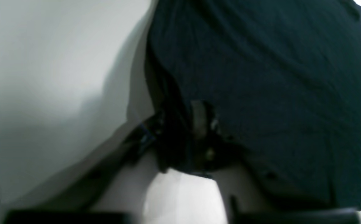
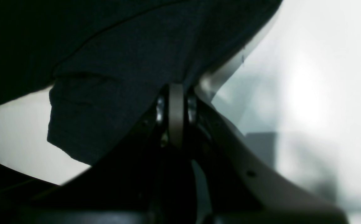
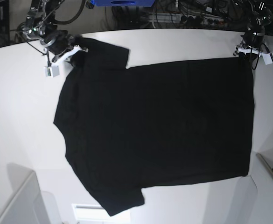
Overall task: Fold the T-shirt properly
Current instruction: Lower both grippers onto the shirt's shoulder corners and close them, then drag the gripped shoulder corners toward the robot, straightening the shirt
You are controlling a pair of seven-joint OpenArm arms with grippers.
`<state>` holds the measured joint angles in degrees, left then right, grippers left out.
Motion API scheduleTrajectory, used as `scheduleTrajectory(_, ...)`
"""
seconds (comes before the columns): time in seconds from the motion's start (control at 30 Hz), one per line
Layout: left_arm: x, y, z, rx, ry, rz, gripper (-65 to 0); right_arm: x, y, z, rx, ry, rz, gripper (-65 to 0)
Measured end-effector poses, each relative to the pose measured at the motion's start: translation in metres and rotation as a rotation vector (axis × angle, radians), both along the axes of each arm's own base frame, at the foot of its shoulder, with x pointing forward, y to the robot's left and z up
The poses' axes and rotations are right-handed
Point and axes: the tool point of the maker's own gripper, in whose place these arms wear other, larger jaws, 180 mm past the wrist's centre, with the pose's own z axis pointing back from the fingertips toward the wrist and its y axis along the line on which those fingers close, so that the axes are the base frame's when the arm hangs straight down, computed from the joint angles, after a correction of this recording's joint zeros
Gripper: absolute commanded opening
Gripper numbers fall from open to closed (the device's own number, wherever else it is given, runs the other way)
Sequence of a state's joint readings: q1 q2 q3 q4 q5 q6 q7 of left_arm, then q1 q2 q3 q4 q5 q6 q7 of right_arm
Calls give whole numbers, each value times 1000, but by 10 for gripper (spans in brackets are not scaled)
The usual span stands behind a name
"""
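Lying flat, the T-shirt [image 3: 155, 130] has its far corners pinched in the closing left claw [image 3: 246, 52] and closed right claw [image 3: 70, 49].

Large white smooth table top [image 3: 183, 44] across the frame, blue plastic box [image 3: 122, 2] at upper edge, tangled dark cables [image 3: 187, 14] behind

We've got a plain black T-shirt [image 3: 155, 130] with no print showing, spread on a white table [image 3: 24, 107], and a blue box [image 3: 122, 3] up top.
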<state>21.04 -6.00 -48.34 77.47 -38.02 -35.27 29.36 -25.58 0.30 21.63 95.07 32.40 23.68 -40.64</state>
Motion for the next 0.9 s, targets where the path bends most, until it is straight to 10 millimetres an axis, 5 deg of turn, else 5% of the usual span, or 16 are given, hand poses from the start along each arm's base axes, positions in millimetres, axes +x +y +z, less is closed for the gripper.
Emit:
scheduleTrajectory(0.27,4,-29,-2,-11,14,-100,-650,-3,-21,1,-28,4,-40,-650)
scheduleTrajectory(0.6,-17,-34,3,34,73,-151,-650,-7,-40,3,-62,7,-81,-650)
scheduleTrajectory(0.9,-44,-38,6,64,131,-186,-650,-32,-47,8,-131,57,-61,-650)
